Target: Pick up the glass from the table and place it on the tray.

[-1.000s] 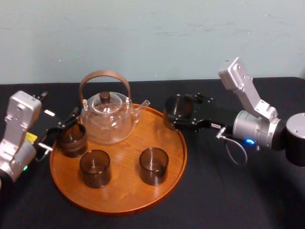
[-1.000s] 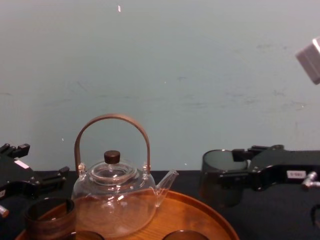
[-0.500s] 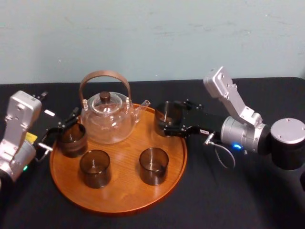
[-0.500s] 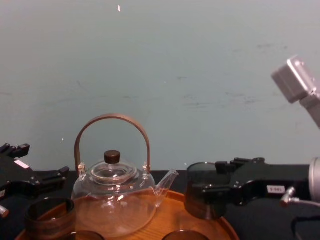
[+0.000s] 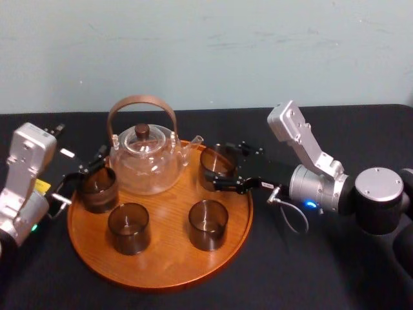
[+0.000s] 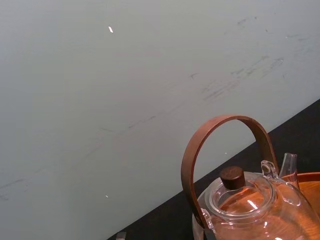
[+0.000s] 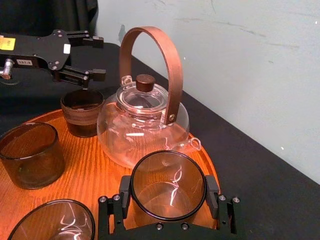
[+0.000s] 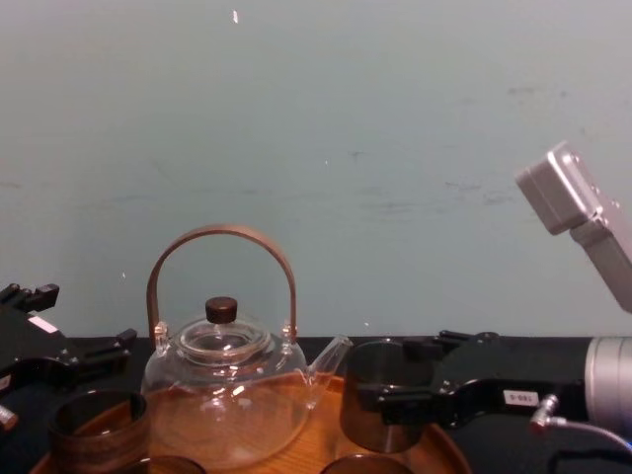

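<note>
My right gripper [image 5: 221,169] is shut on a smoky brown glass [image 5: 215,163], holding it by its sides over the back right part of the round wooden tray [image 5: 161,255], close to the teapot's spout. In the right wrist view the glass [image 7: 167,182] sits between the black fingers [image 7: 125,192], low over the tray [image 7: 95,167]. In the chest view the glass [image 8: 380,410] hangs at rim height; whether it touches the tray cannot be told. My left gripper [image 5: 87,166] stands open at the tray's left edge, beside another glass [image 5: 98,188].
A glass teapot [image 5: 143,161] with a brown hoop handle stands at the tray's back. Two more glasses [image 5: 129,227] [image 5: 208,224] stand on the tray's front half. Black cloth covers the table [image 5: 310,271], and a pale wall rises behind it.
The right gripper has carried the glass leftward and lower, from beyond the tray's right rim to over the tray beside the teapot spout. The left arm has not moved.
</note>
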Motion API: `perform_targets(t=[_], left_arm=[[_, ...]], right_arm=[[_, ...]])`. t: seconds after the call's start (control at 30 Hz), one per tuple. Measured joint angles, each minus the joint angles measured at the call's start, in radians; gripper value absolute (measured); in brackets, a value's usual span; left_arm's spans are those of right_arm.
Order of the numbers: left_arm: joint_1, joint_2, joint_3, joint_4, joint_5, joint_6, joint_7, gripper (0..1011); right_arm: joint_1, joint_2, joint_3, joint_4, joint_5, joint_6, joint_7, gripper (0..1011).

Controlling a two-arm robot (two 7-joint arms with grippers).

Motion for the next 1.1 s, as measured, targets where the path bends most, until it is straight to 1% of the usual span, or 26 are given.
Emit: perform_targets(t=[0.17, 0.5, 0.8, 1.1], left_arm=[[0.000, 0.000, 0.000, 0.000, 0.000, 0.000, 0.000, 1001], [0.000, 0.000, 0.000, 0.000, 0.000, 0.000, 0.000, 1001], [0.000, 0.000, 0.000, 0.000, 0.000, 0.000, 0.000, 1001], [0.000, 0.000, 0.000, 0.000, 0.000, 0.000, 0.000, 1002]], right_arm=[[0.008, -0.013, -0.006, 0.027, 0.000, -0.014, 0.005, 904], [0.021, -0.031, -0.012, 0.078, -0.011, -0.025, 0.004, 905], [0.026, -0.042, -0.015, 0.108, -0.023, -0.027, 0.001, 905], [0.027, -0.048, -0.014, 0.121, -0.030, -0.027, 0.000, 904]])
